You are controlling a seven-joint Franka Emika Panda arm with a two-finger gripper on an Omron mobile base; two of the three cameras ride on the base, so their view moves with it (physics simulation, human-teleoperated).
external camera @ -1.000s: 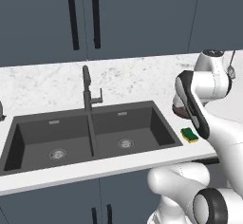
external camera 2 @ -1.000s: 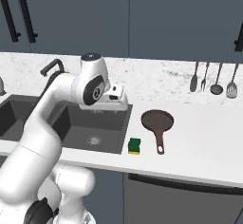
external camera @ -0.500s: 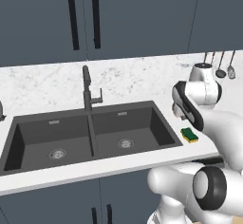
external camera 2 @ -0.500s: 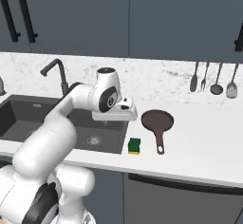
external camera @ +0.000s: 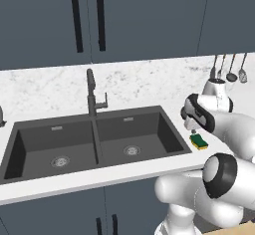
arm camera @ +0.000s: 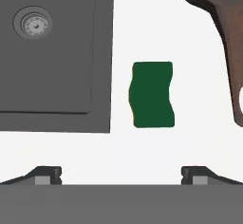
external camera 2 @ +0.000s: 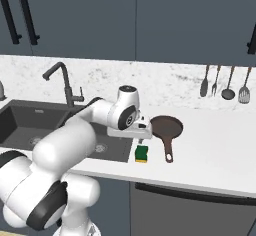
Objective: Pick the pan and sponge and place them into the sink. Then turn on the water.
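The green sponge (arm camera: 152,95) lies on the white counter just right of the sink (arm camera: 57,76). My gripper (arm camera: 121,175) hangs open right above it, fingertips (arm camera: 47,174) spread wider than the sponge. The dark brown pan (external camera 2: 166,127) sits to the sponge's right with its handle pointing toward the counter's front edge. In the right base view the gripper (external camera 2: 141,139) hovers over the sponge (external camera 2: 142,153). In the left base view the gripper (external camera: 193,128) is just above the sponge (external camera: 199,141), beside the sink (external camera: 169,134). No water is in view at the tap (external camera: 91,94).
The dark tap (external camera 2: 62,80) rises behind the sink's divider. Several utensils (external camera 2: 225,82) hang on the back wall at the right. Dark cabinet doors run above the counter. A steel drain (arm camera: 35,24) sits in the near basin.
The arm has swung right from over the sink's edge and come down over the sponge. The gripper has stayed open.
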